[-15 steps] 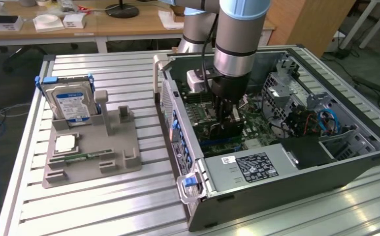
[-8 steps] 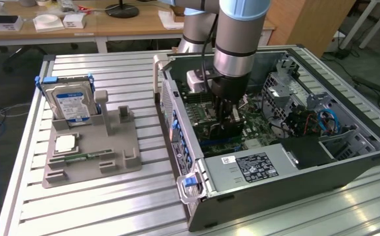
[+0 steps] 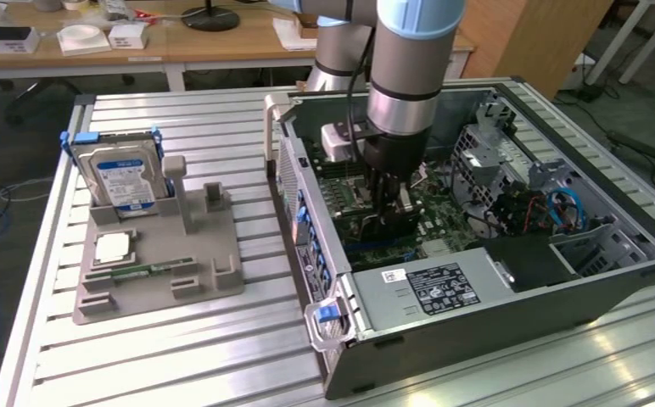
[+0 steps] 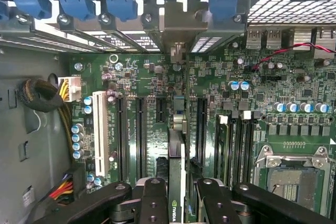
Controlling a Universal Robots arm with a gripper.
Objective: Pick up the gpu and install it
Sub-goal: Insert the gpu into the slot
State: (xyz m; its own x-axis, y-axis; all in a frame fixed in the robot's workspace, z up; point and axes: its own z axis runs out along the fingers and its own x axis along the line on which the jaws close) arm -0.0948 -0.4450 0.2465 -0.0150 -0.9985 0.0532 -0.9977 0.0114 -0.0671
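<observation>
The two black fingers (image 4: 155, 200) sit closest to the wrist camera, partly cut off by the frame edge. They are clenched on the gpu (image 4: 176, 161), which stands edge-on between them over the motherboard (image 4: 262, 93). Whether its connector edge touches a slot cannot be told. In the exterior view the gripper (image 3: 387, 212) reaches into the open computer case (image 3: 509, 297) on the tabletop (image 3: 192, 356), and the card is hard to make out there.
</observation>
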